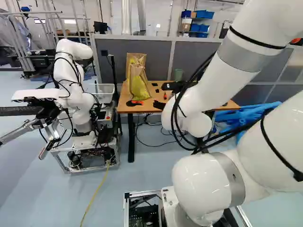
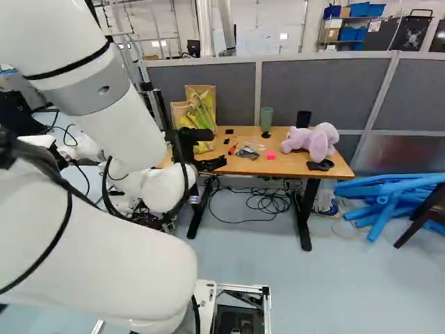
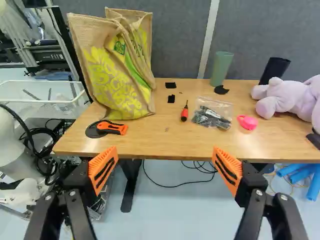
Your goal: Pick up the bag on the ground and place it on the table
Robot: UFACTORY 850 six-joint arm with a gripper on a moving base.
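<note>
In the right base view my gripper [image 2: 210, 147] is held out in front of the table [image 2: 268, 165]. The wrist view shows the gripper [image 3: 165, 167] open, its orange-padded fingers wide apart, with nothing between them. Beyond the fingers lies the wooden tabletop [image 3: 165, 140]. A tan jute bag [image 3: 117, 70] with yellow print stands upright on it, toward the other robot's side, away from the fingers; it may be two bags close together. The left base view also has the bag [image 1: 138, 80] at the table's left end. I see no bag on the floor.
On the table lie an orange-handled tool [image 3: 112, 128], a red screwdriver [image 3: 185, 112], a plastic packet [image 3: 212, 114], a pink item [image 3: 247, 122], a green cup [image 3: 221, 70] and a lilac plush toy [image 3: 285, 97]. Another robot [image 1: 75, 90] stands left of the table; blue tubes [image 2: 389, 198] lie right.
</note>
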